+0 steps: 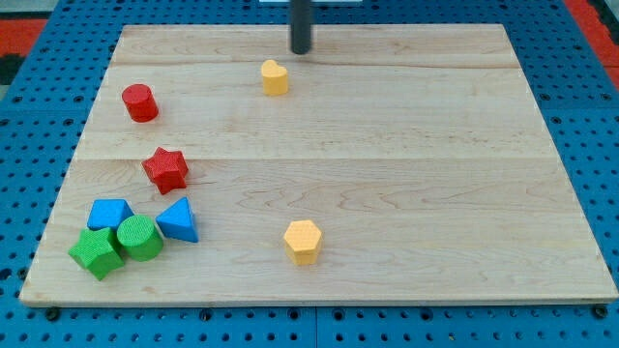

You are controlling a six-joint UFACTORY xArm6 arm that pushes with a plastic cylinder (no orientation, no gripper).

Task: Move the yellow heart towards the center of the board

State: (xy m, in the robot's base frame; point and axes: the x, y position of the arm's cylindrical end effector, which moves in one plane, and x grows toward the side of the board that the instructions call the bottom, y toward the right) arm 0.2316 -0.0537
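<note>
The yellow heart (pixel 275 77) lies near the view's top, a little left of the middle of the wooden board (pixel 406 174). My tip (pixel 302 51) is just above and to the right of the heart, a small gap apart from it. The dark rod comes down from the view's top edge.
A yellow hexagon (pixel 303 242) lies low in the middle. A red cylinder (pixel 140 102) and a red star (pixel 166 170) lie at the left. A blue block (pixel 109 214), a blue triangle (pixel 178 220), a green cylinder (pixel 140 238) and a green star (pixel 97 253) cluster at bottom left.
</note>
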